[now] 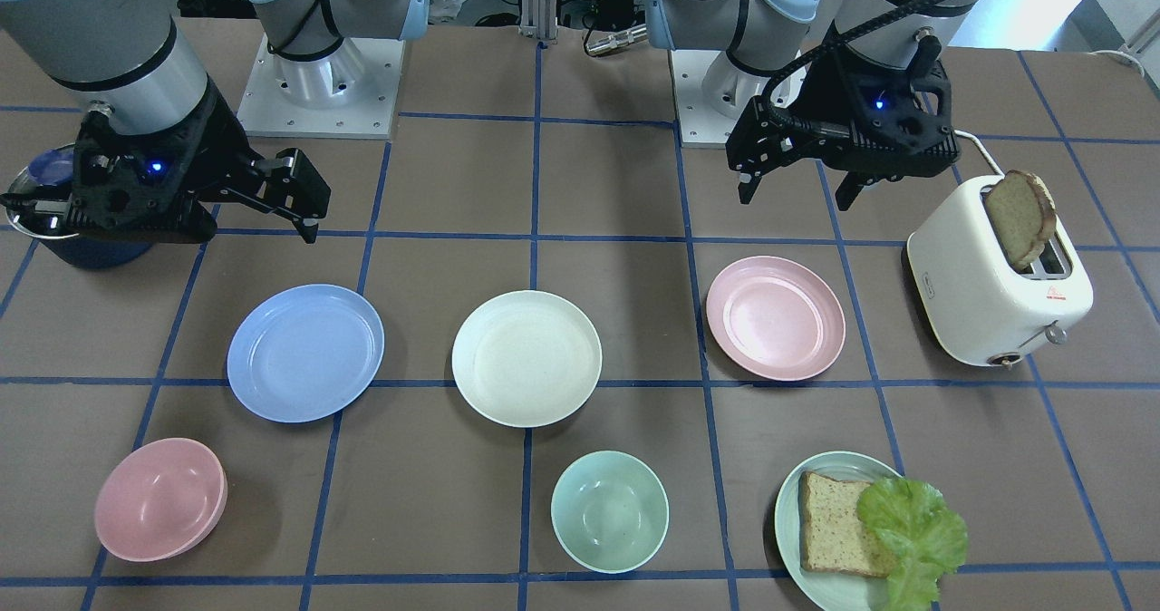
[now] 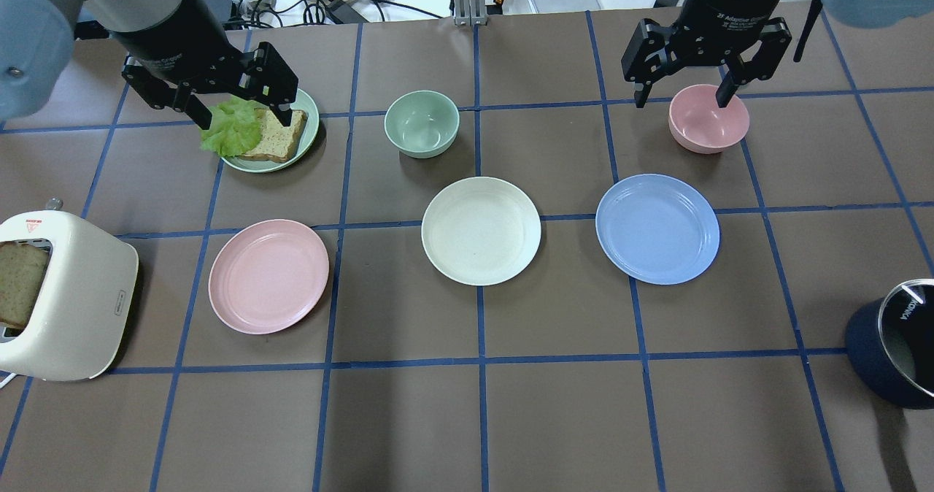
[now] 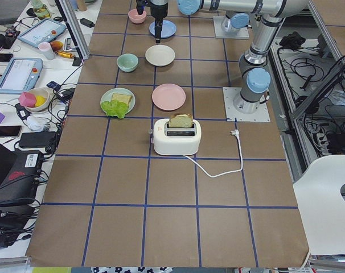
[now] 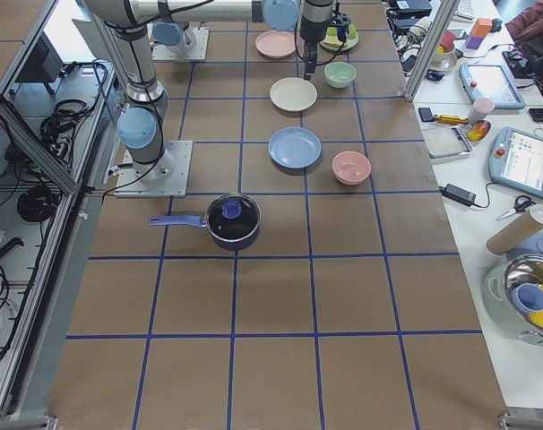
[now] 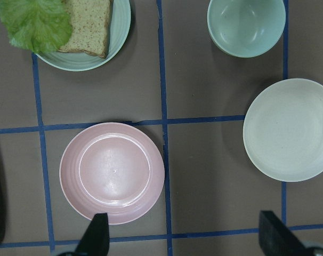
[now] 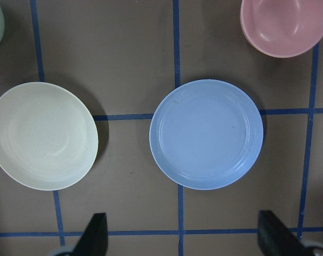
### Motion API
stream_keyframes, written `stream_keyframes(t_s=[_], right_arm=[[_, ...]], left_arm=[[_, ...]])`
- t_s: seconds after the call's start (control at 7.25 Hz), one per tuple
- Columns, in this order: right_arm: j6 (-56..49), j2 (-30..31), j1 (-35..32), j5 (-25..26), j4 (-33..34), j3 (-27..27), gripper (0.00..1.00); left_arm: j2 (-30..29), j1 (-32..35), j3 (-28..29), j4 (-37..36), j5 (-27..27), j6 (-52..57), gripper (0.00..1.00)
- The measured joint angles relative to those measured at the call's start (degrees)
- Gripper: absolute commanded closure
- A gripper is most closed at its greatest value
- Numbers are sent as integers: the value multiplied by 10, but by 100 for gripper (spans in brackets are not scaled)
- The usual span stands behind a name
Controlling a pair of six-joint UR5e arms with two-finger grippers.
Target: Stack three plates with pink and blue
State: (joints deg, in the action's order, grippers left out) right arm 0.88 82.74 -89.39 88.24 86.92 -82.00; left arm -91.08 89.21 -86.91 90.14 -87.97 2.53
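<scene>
Three equal plates lie apart in a row on the table. The pale pink plate point(image 1: 775, 317) point(image 2: 268, 275) point(image 5: 112, 172) is on my left side. The cream-white plate point(image 1: 526, 358) point(image 2: 481, 230) point(image 5: 289, 129) point(image 6: 42, 135) is in the middle. The light blue plate point(image 1: 304, 353) point(image 2: 657, 228) point(image 6: 206, 134) is on my right side. My left gripper point(image 2: 244, 120) point(image 1: 796, 198) point(image 5: 185, 240) is open and empty, high above the table near the pink plate. My right gripper point(image 2: 680, 101) point(image 1: 304, 212) point(image 6: 184, 240) is open and empty, high near the blue plate.
A white toaster point(image 1: 997, 294) point(image 2: 66, 295) with a bread slice stands beyond the pink plate. A pale green plate point(image 1: 787, 511) point(image 2: 310, 138) holds bread and lettuce. A mint bowl point(image 1: 609, 511) point(image 2: 422, 123), a pink bowl point(image 1: 160, 499) point(image 2: 708, 118) and a dark blue pot point(image 2: 894, 346) stand around.
</scene>
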Motion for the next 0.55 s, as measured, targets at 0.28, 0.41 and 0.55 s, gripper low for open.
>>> stream_keyframes(t_s=[0.28,0.41,0.55], right_arm=[[0,0,0,0,0,0,0],[0,0,0,1,0,0,0],[-1,-1,1,2,1,-1,0]], left_arm=[[-27,-1,-17,4,2,-2,0],[-43,-1,-41,1,3,-6,0],[-58,-1,-79,-24,2,-6,0]])
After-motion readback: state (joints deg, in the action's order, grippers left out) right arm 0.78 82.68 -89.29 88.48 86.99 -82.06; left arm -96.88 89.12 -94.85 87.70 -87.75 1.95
